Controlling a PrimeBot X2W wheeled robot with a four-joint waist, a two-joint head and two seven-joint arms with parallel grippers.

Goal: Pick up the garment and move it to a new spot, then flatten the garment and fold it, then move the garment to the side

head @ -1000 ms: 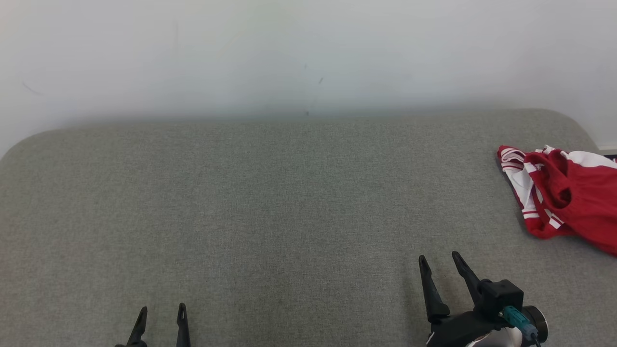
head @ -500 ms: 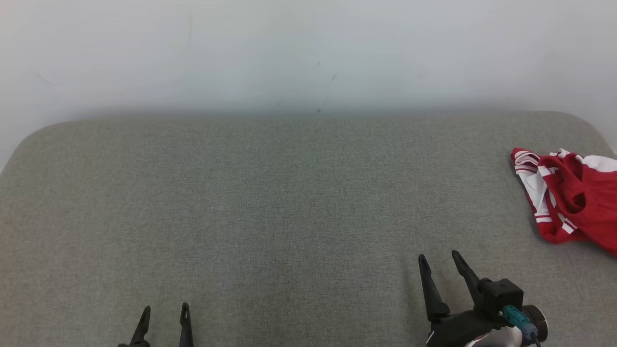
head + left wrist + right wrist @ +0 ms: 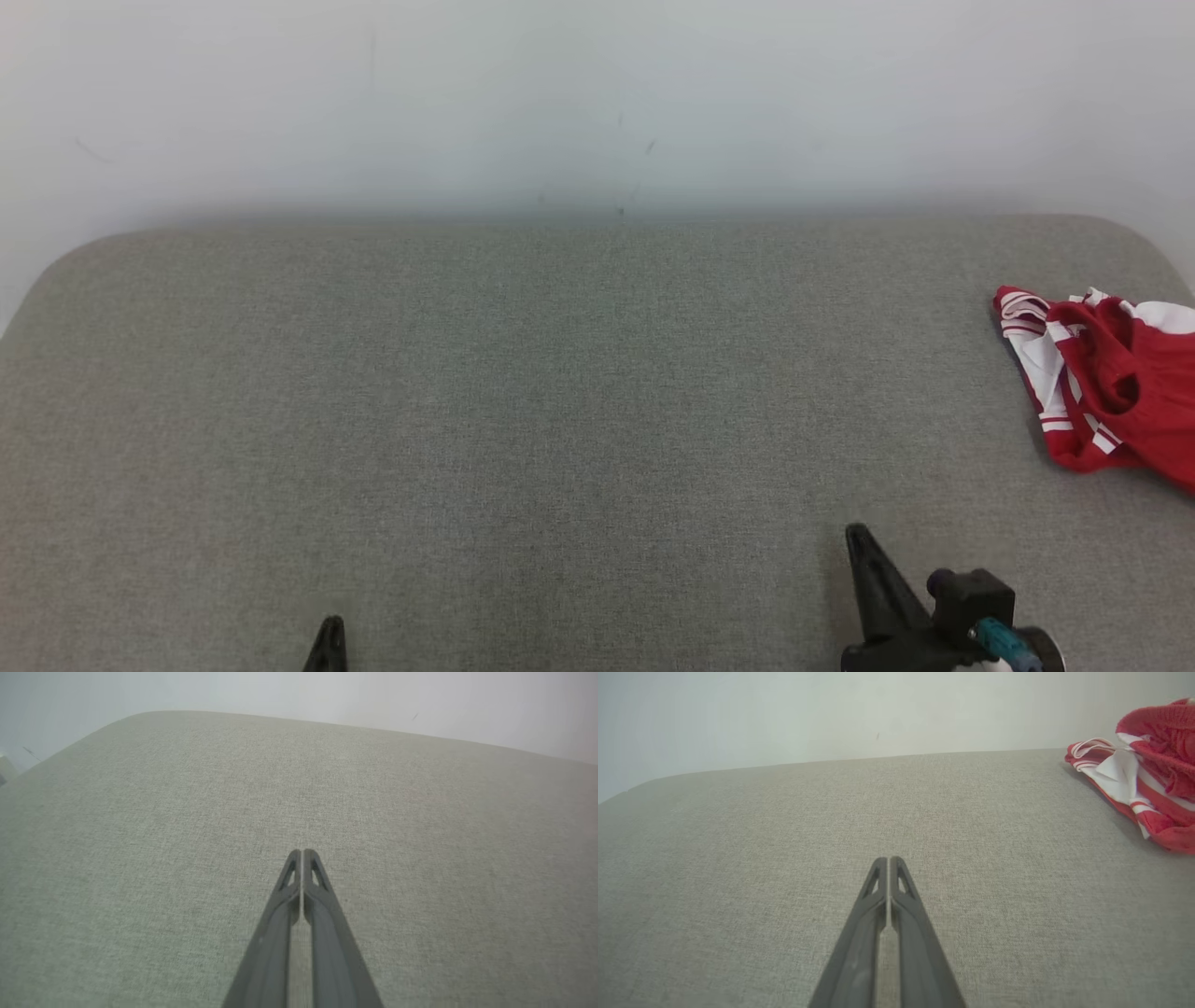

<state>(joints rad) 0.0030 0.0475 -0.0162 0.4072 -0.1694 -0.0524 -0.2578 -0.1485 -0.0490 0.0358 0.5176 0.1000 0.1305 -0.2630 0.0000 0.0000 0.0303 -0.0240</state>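
Observation:
The garment (image 3: 1106, 378), red with white stripes, lies crumpled at the far right of the grey padded surface (image 3: 523, 392), cut off by the head view's right edge. In the right wrist view the garment (image 3: 1146, 779) sits at the upper right, well beyond my fingertips. My right gripper (image 3: 857, 537) is low at the right, shut with nothing in it; the right gripper (image 3: 888, 859) shows tips pressed together. My left gripper (image 3: 330, 623) peeks in at the bottom left; the left gripper (image 3: 302, 851) is shut and empty too.
A pale wall (image 3: 597, 103) rises directly behind the padded surface. The surface has rounded far corners (image 3: 65, 257), and its right edge runs close by the garment.
Both grippers went from open to shut and drew back toward the bottom edge. The camera turned slightly, shifting the garment rightward in the picture.

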